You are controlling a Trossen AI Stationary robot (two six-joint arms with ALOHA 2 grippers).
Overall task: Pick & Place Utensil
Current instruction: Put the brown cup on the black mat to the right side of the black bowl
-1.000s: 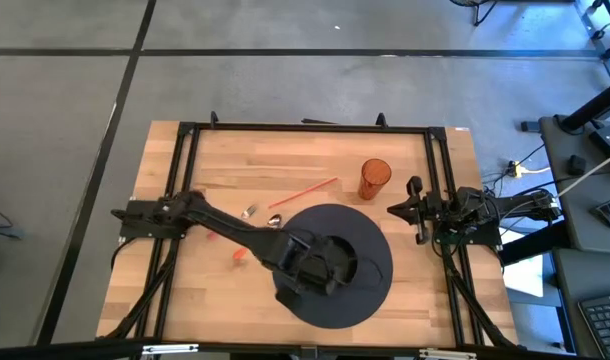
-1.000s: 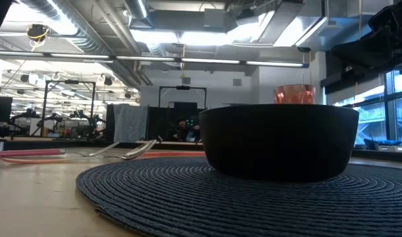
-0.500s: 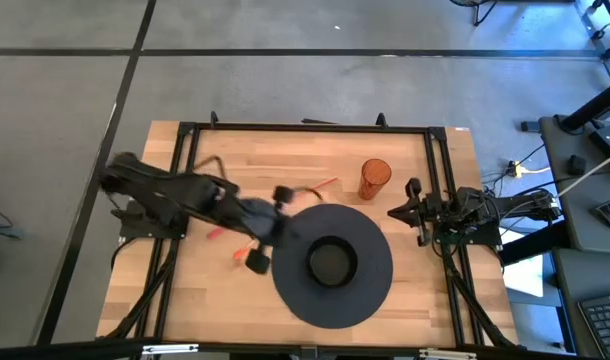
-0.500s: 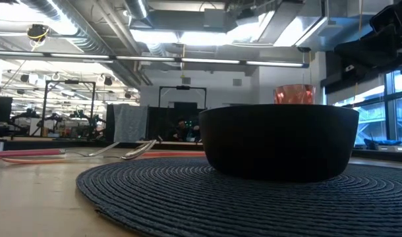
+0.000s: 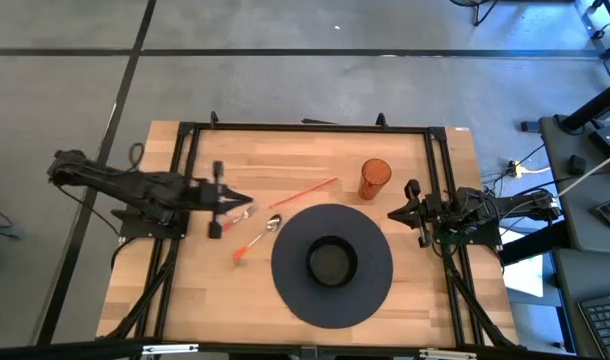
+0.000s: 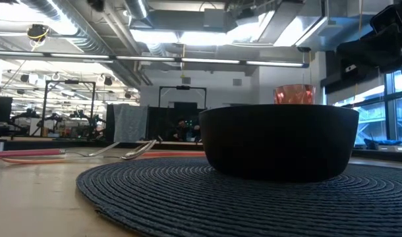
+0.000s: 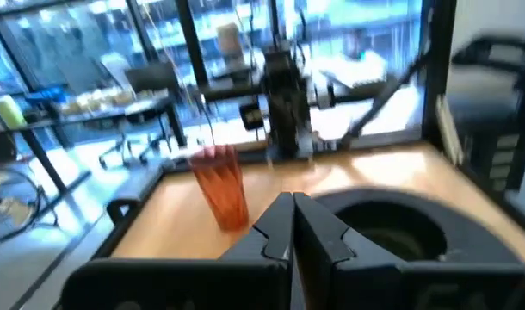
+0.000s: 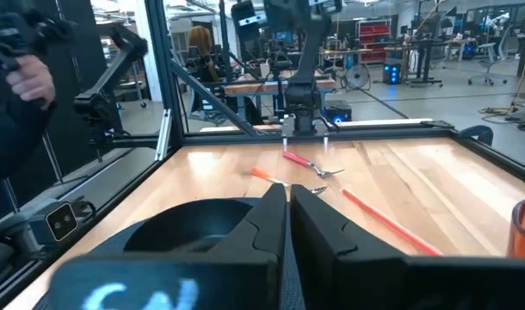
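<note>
A spoon (image 5: 261,232) with an orange handle and a fork (image 5: 247,212) lie flat on the wooden table, left of a black bowl (image 5: 332,262). The bowl stands on a round dark placemat (image 5: 370,295). In the right wrist view the spoon (image 8: 288,182) and fork (image 8: 312,165) lie beyond the bowl (image 8: 189,220). My left gripper (image 5: 228,200) hovers shut near the table's left side, just left of the fork, touching nothing. In its wrist view the left gripper (image 7: 293,215) points toward the bowl (image 7: 392,226). My right gripper (image 5: 397,211) waits shut at the table's right side.
An orange cup (image 5: 374,178) stands upright beyond the placemat, toward the far right. A thin red straw (image 5: 303,192) lies on the wood between fork and cup. A black metal frame (image 5: 305,128) runs around the table. A person (image 8: 17,77) stands beyond the table's left side.
My left arm has drawn back from above the bowl and placemat toward the table's left edge, passing over the spoon and fork. The utensils, bowl and cup lie as before.
</note>
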